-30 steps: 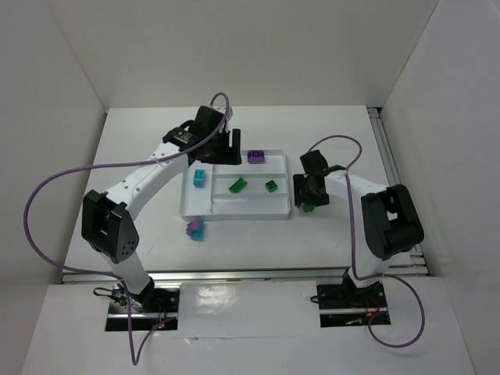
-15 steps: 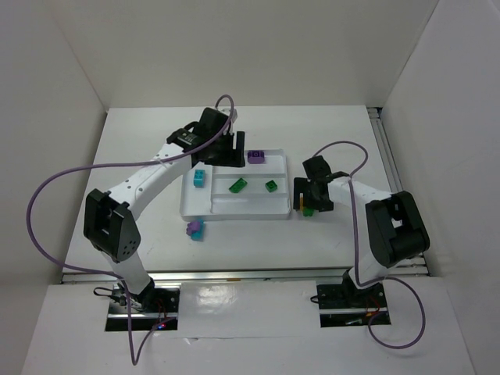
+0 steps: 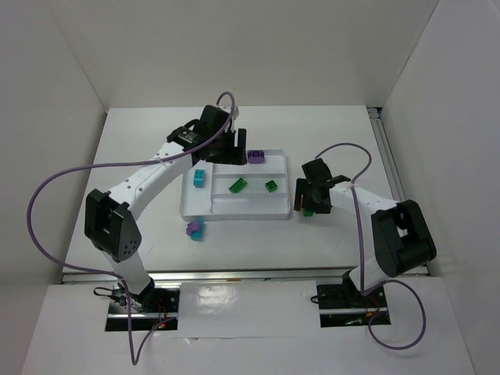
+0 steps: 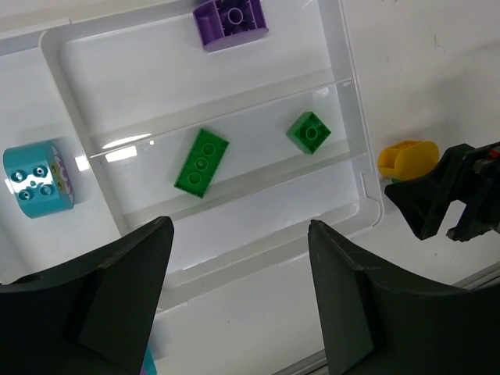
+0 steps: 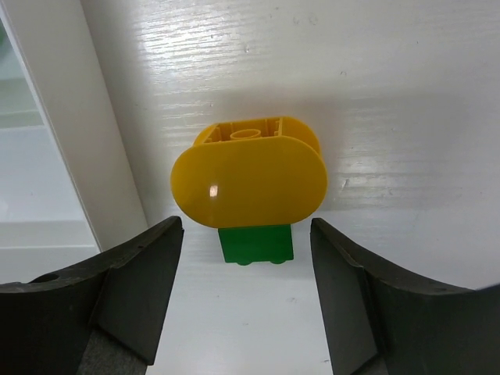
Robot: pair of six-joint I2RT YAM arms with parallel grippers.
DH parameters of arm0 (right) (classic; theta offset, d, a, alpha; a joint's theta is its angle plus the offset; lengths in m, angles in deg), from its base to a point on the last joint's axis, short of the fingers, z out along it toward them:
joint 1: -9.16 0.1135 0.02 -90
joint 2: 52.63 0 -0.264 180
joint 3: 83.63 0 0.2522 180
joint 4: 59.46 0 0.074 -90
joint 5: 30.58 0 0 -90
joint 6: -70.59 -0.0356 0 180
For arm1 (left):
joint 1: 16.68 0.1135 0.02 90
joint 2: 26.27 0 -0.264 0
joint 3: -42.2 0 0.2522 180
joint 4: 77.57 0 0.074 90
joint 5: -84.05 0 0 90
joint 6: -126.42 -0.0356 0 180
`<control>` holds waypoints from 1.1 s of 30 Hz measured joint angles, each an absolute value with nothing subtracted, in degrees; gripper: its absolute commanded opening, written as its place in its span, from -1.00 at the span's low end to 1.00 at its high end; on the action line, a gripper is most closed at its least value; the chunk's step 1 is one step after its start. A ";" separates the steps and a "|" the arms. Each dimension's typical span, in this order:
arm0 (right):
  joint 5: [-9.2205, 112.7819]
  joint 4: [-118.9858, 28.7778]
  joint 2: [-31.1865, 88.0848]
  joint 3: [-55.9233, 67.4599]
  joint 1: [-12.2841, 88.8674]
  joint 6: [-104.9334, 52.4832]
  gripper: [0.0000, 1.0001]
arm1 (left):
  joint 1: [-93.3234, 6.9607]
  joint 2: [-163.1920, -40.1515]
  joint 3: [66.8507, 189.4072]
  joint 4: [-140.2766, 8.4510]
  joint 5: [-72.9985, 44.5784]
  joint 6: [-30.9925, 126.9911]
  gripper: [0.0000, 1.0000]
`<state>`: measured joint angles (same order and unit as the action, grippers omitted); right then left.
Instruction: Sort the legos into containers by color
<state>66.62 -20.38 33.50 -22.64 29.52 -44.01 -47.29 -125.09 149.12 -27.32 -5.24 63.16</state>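
My right gripper [image 5: 246, 234], re-angled over the last second, now straddles the yellow lego [image 5: 248, 181] stacked on a green lego [image 5: 256, 244], jaws apart and untouching, at three o'clock of the tray [image 5: 55, 117]. Grasp pending. Left gripper [image 4: 238, 266] gapes wide.

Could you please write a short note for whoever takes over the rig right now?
Left hand: open, empty, above the tray.
Right hand: astride the yellow brick on the table right of the tray, a green brick against it; grip unclear.
Done: purple brick in the far strip, two greens in the middle strip, teal brick in the left section.
Left: the yellow and green pair, plus a loose purple and loose teal by the tray's near left corner.
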 measured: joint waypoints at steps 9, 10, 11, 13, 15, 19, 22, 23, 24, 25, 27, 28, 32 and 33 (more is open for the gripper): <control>67.17 -20.38 33.87 -22.69 29.66 -44.49 0.04 | -47.36 -125.57 149.63 -26.84 -5.24 63.16 0.61; 67.19 -20.40 33.87 -22.71 29.66 -44.47 0.04 | -47.36 -125.59 149.63 -26.77 -5.24 63.16 0.61; 67.21 -20.40 33.91 -22.75 29.66 -44.49 0.04 | -47.36 -125.59 149.63 -26.77 -5.24 63.16 0.61; 67.45 -20.44 34.06 -22.78 29.66 -44.49 0.02 | -47.45 -125.73 149.93 -26.42 -5.22 63.16 0.61; 67.63 -20.73 34.26 -22.97 29.66 -44.51 -0.13 | -47.62 -125.88 150.26 -26.40 -5.24 63.16 0.61; 68.11 -21.41 34.48 -23.08 29.79 -44.49 -0.58 | -47.90 -126.69 151.59 -26.25 -5.50 63.34 0.64; 68.26 -22.00 32.62 -24.35 30.22 -44.08 -0.58 | -47.95 -127.96 153.23 -25.68 -6.97 63.49 0.80; 68.07 -21.97 30.59 -25.53 30.44 -43.81 -0.58 | -47.95 -128.74 154.39 -25.13 -8.47 63.53 0.83; 67.56 -21.71 27.79 -26.75 30.57 -43.60 -0.58 | -47.93 -129.70 155.70 -24.61 -10.77 63.58 0.85; 67.13 -21.43 24.64 -27.65 30.68 -43.49 -0.58 | -47.90 -130.51 156.77 -24.32 -12.63 63.45 0.88; 66.19 -20.97 17.10 -28.72 30.90 -43.25 -0.58 | -47.90 -132.02 158.22 -24.30 -17.89 63.34 0.90; 65.86 -21.01 13.65 -28.74 31.05 -43.11 -0.58 | -47.93 -132.41 158.37 -24.46 -20.82 63.29 0.90; 63.24 -20.86 4.73 -28.11 31.38 -42.17 -0.58 | -48.21 -133.00 157.02 -26.14 -32.58 63.45 0.95; 62.58 -20.68 3.97 -27.87 31.45 -41.87 -0.58 | -48.43 -133.00 156.29 -27.21 -35.03 63.60 0.98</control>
<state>62.58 -20.68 3.97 -27.87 31.45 -41.87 -48.43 -133.00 156.29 -27.21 -35.03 63.60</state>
